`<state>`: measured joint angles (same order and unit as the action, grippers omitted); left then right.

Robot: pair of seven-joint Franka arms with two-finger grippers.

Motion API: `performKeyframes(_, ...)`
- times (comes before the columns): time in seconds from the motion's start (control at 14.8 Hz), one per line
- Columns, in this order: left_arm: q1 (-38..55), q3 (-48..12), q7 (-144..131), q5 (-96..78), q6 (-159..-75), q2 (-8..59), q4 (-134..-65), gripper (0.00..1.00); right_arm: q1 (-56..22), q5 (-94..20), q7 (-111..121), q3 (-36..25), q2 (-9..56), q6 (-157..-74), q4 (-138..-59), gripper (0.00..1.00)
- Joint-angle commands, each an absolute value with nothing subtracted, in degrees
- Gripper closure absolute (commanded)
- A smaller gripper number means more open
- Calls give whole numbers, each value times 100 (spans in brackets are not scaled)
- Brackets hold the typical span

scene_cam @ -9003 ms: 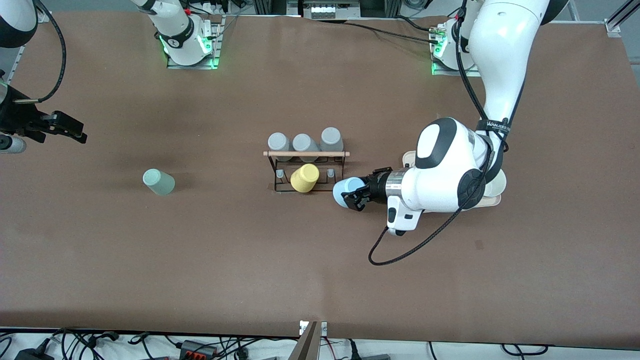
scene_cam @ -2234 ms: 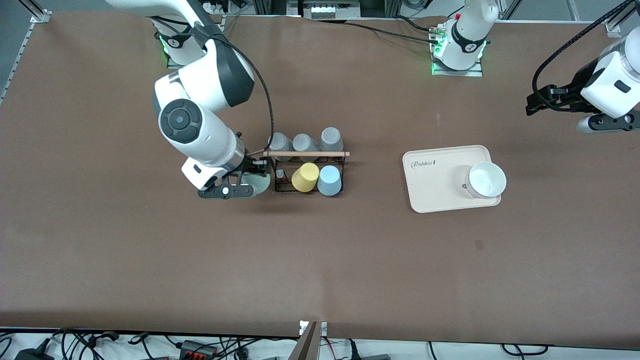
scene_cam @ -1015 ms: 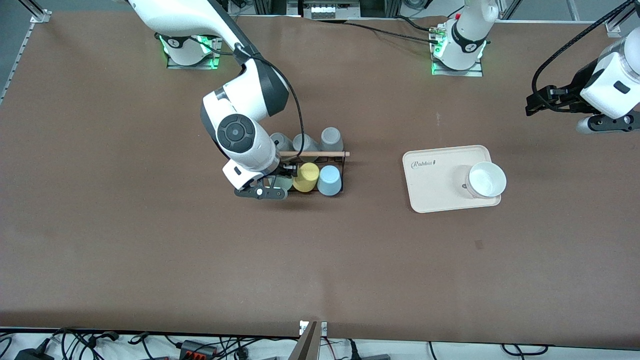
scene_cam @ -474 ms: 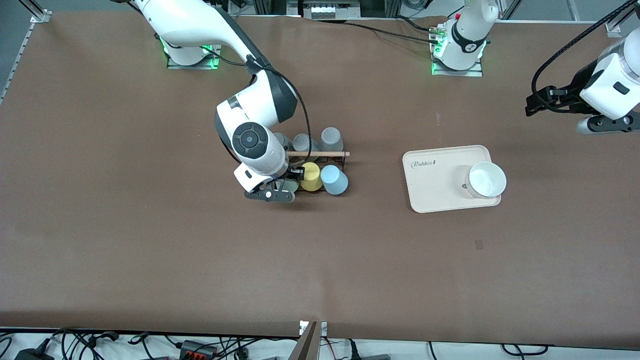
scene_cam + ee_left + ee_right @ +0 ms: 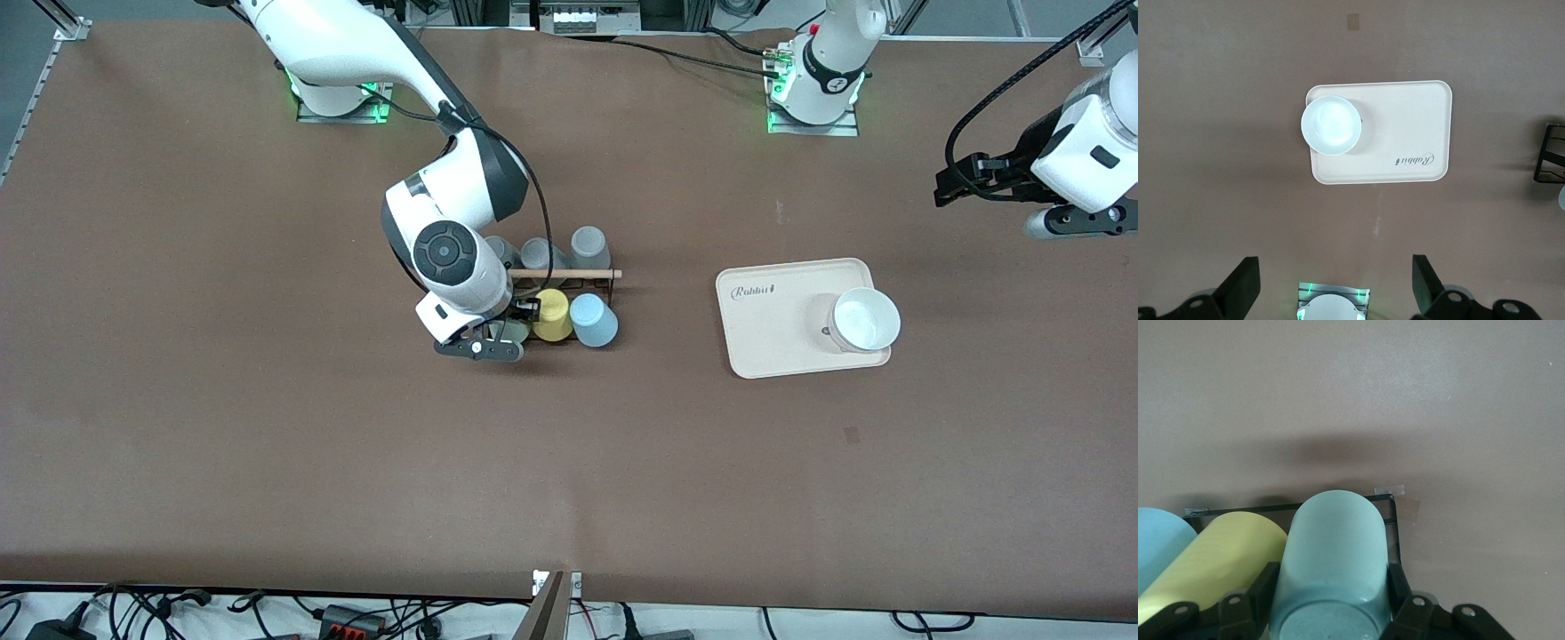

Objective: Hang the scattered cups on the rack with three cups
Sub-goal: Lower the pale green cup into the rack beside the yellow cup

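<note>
- Your right gripper [image 5: 508, 331] is down at the rack [image 5: 569, 276] near the middle of the bench, at the rack's end toward the right arm's side. Its fingers [image 5: 1248, 603] are clamped on the mint-green cup [image 5: 1331, 567], one on either side of it.
- The mint-green cup [image 5: 513, 331] sits in the rack's row nearer the front camera, touching the yellow cup [image 5: 551, 316] beside it; from the front view you see only a sliver of it under the wrist.
- Next along that row comes the light blue cup [image 5: 593, 320], tilted, at the rack's end toward the left arm's side. In the right wrist view the three lie side by side: light blue, yellow [image 5: 1211, 560], mint-green.
- Three grey cups [image 5: 589, 247] line the rack's row farther from the front camera, partly hidden by the right arm.
- A beige tray [image 5: 773, 329] lies toward the left arm's end of the bench, with a white bowl [image 5: 864, 320] on its corner.
- Your left gripper [image 5: 965, 182] waits in the air over the bench's edge at the left arm's end, fingers [image 5: 1245, 287] spread apart and empty.
</note>
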<state>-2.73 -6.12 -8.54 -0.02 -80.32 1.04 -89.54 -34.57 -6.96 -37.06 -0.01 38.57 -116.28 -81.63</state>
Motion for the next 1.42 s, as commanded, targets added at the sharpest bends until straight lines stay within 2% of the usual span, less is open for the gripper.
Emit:
performKeyframes(0.0, -308, -615, -800, -61, -7954, 158, -8815, 0, -3498, -747, -3788, -26, 3938, -11558, -7998, 67)
performKeyframes(0.07, -308, -615, -800, -53, -7954, 150, -8815, 0, -3507, -747, -3814, -26, 3937, -11558, -7998, 52)
performKeyframes(0.14, -308, -615, -800, -53, -7954, 158, -8815, 0, -3507, -747, -3928, -26, 3929, -11558, -7998, 1)
performKeyframes(0.81, -308, -606, -800, -62, -7954, 158, -8815, 0, -3445, -686, -4096, -79, 3736, -11338, -7989, 0)
performKeyframes(1.35, -308, -598, -800, -62, -7945, 158, -8815, 0, -3138, -441, -4052, -254, 3060, -11110, -7980, 0)
